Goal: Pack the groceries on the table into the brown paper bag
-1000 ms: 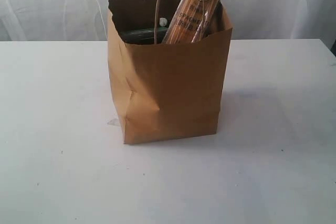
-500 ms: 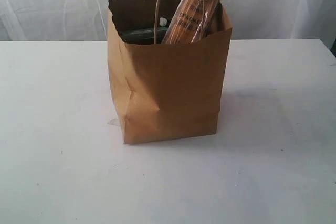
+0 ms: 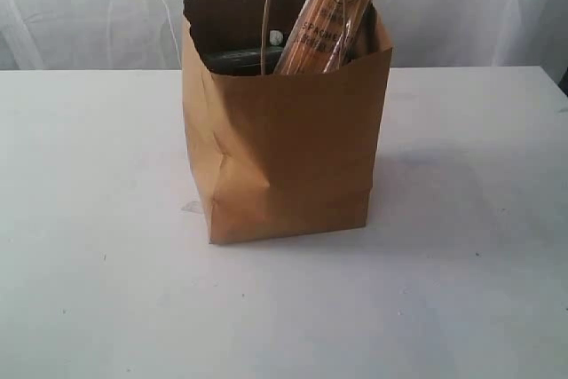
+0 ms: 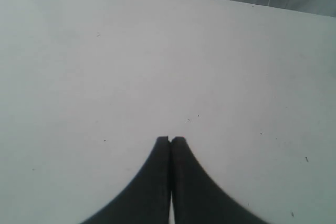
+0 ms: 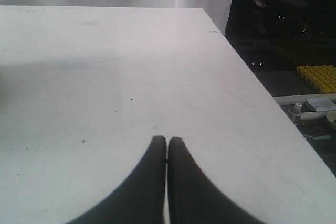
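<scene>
Brown paper bag [image 3: 288, 157] stands well inside the table [image 3: 89, 290] edges.

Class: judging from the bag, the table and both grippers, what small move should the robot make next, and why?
Probably just park both arms: the spaghetti packet and dark tin can sit inside the brown paper bag, no grocery shows on the table, and the left gripper and right gripper are shut, empty.
</scene>
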Tool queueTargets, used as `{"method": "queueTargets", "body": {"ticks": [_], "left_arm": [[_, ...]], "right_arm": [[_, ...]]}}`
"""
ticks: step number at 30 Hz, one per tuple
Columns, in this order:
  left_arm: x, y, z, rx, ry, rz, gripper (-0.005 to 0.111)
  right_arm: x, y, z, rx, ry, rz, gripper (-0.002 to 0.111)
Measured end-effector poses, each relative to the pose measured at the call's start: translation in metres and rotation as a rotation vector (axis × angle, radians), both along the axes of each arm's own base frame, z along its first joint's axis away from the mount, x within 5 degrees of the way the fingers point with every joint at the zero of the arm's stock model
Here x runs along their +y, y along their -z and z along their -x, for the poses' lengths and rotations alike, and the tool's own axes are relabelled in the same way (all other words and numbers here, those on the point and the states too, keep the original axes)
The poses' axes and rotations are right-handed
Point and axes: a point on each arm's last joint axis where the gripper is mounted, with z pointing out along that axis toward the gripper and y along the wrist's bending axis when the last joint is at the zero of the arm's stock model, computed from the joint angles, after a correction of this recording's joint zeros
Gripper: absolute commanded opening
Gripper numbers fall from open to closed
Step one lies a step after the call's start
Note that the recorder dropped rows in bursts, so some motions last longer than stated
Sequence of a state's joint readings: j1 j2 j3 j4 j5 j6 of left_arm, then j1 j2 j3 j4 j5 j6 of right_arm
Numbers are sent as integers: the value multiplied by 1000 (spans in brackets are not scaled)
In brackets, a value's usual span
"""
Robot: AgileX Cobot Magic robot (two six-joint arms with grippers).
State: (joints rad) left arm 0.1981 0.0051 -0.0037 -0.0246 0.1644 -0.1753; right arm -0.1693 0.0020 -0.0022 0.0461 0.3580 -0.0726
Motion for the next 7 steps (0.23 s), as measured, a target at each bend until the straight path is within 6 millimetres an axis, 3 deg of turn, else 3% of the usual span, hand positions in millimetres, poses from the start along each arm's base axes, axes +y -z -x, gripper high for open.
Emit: {"method": "queueTargets", "body": {"ticks": [7], "left_arm": [[-2,11,4,127,12,25,0]], "right_arm": [[0,0,0,0,0,0,0]]}}
